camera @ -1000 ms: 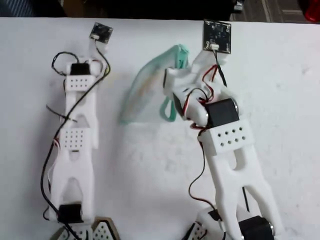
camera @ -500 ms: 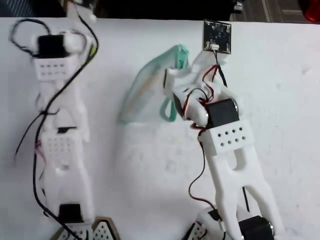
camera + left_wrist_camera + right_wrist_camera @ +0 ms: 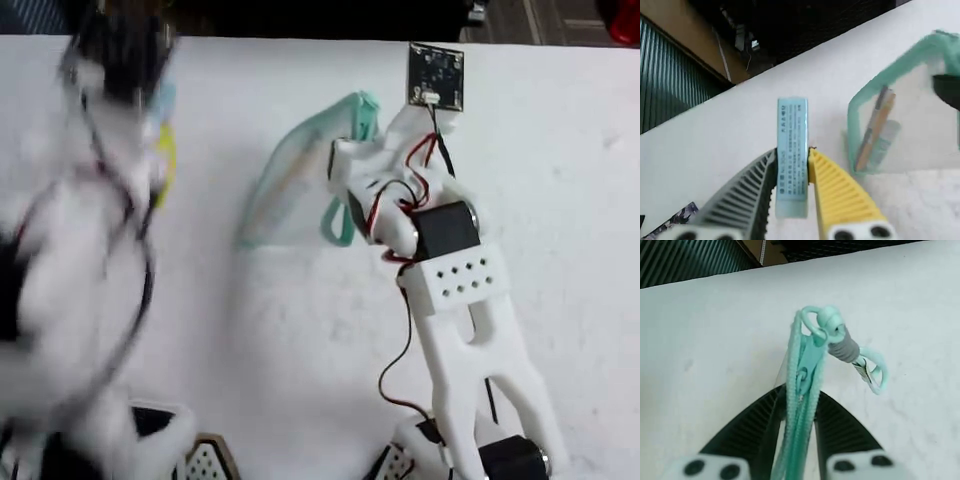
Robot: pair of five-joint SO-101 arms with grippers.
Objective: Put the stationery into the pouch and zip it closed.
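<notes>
high view: white counter [image 3: 560, 150]. a small dark circuit board [image 3: 436, 75] sits at upper centre-right. the left arm [image 3: 80, 250] runs along the left edge. the right arm [image 3: 455, 270] runs from the bottom right up to the pouch [image 3: 290, 190], clear with green trim, at upper centre.

left wrist view: left end effector [image 3: 792, 152], grey and yellow fingers, pinched on a pale blue eraser [image 3: 792, 125] held on end. the pouch stands apart from it, with a pencil [image 3: 875, 127] inside.

right wrist view: right end effector [image 3: 800, 392], black fingers clamped on the pouch's zip edge. the zip pull [image 3: 830, 322] is just past the fingertips.
</notes>
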